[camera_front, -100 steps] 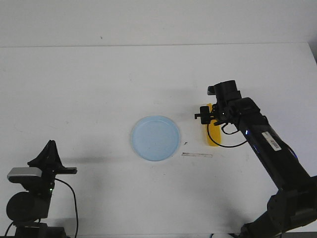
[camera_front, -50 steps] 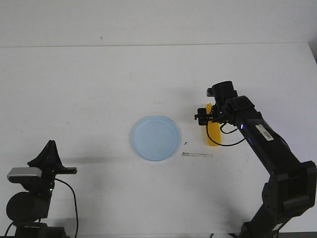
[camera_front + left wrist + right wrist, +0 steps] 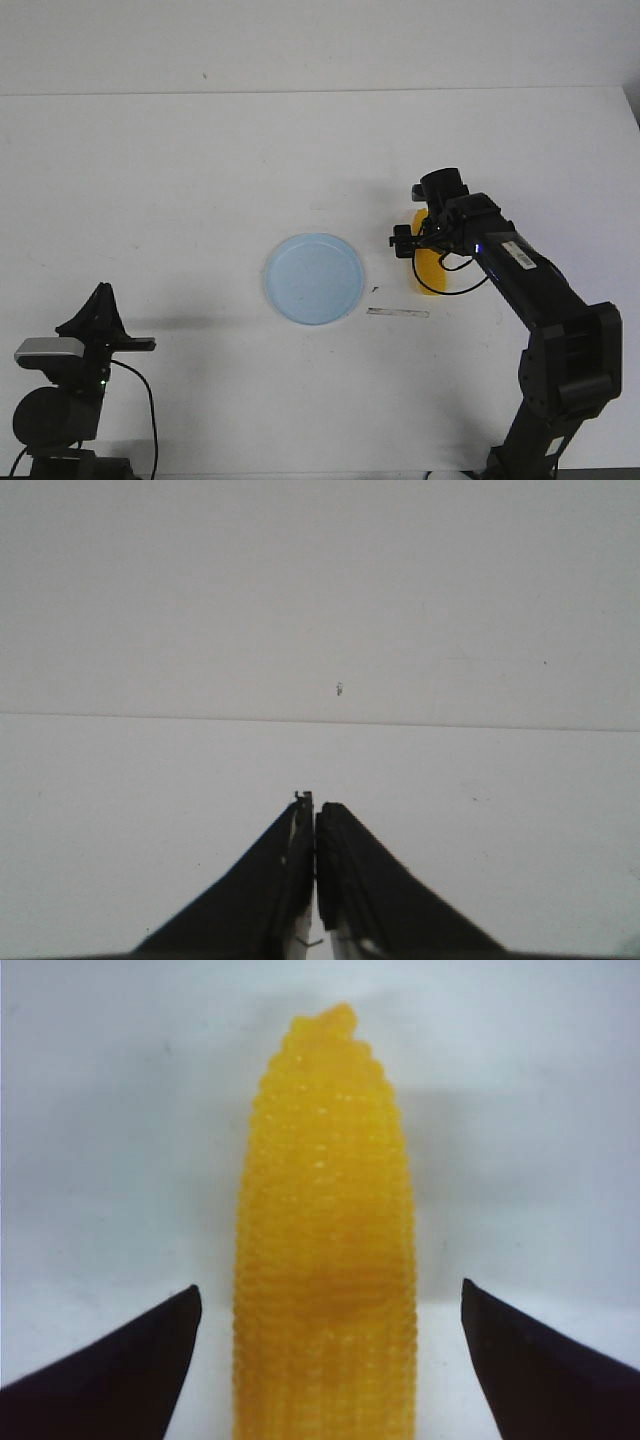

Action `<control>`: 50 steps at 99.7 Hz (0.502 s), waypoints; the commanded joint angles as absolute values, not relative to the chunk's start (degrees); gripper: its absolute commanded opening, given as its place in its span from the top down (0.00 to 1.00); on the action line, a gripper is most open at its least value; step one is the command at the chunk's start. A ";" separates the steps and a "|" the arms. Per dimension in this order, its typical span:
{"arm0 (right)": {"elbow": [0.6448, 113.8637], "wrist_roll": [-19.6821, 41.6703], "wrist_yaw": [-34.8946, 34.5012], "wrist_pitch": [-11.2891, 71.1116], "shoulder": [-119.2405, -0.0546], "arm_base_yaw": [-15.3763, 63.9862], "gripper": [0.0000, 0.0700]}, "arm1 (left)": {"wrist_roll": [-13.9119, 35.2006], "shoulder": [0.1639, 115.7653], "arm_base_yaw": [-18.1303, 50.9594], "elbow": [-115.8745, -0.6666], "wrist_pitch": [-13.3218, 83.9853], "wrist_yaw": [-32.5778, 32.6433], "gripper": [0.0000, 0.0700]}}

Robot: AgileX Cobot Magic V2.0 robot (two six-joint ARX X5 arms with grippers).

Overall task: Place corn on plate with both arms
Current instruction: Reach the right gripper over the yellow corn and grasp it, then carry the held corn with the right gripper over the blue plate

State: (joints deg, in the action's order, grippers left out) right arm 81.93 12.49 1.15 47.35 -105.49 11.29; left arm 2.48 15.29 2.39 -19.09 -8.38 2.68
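We see a white bench [image 3: 200, 180] filling the front view. Our right arm [image 3: 530, 290] rises from about 4 o'clock and reaches in toward the centre, ending just right of the middle. Our left arm [image 3: 60, 390] sits folded at about 8 o'clock, well apart from everything else.

The plate [image 3: 315, 279] lies flat near the centre of the bench, with nothing on it. At 3 o'clock from the plate, near it but not touching, lies the corn [image 3: 431, 272], on the bench, mostly under the right gripper [image 3: 425, 240]. In the front view we see its lower end poking out at 6 o'clock from the gripper and its upper end at about 11 o'clock.

In the right wrist view the corn [image 3: 325, 1260] runs straight between the gripper's two fingers [image 3: 110, 1370], its pointed tip away from the camera. That gripper is spread wide, with clear bench showing on each side of the cob, so it grips nothing.

The left gripper [image 3: 316, 825] is clenched, its fingers pressed together on nothing, over bare bench.

A thin pale strip [image 3: 397, 313] lies on the bench at about 4 o'clock from the plate, just below the corn's end.
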 commanded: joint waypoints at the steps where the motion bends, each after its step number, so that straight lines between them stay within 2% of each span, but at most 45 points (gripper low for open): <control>1: 82.78 13.28 0.78 47.53 -107.13 11.66 0.25 | 2.42 15.22 2.33 -19.20 -9.04 2.59 1.00; 9: 82.78 13.30 0.78 47.64 -107.13 11.66 0.27 | 2.42 15.22 2.33 -19.20 -9.04 2.57 1.00; 19: 82.78 13.30 0.80 47.79 -107.13 11.66 0.53 | 2.42 15.25 2.33 -19.20 -9.04 2.59 1.00; 23: 82.78 13.30 0.80 47.94 -107.13 11.66 0.58 | 2.42 15.22 2.33 -19.20 -9.06 2.57 1.00; 50: 82.83 13.30 0.82 47.79 -107.11 11.66 0.58 | 2.42 15.22 2.33 -19.20 -9.04 2.59 1.00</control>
State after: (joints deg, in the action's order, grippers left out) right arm 81.93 12.51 0.84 47.90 -105.89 11.31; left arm 2.48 15.29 2.39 -19.09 -8.36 2.68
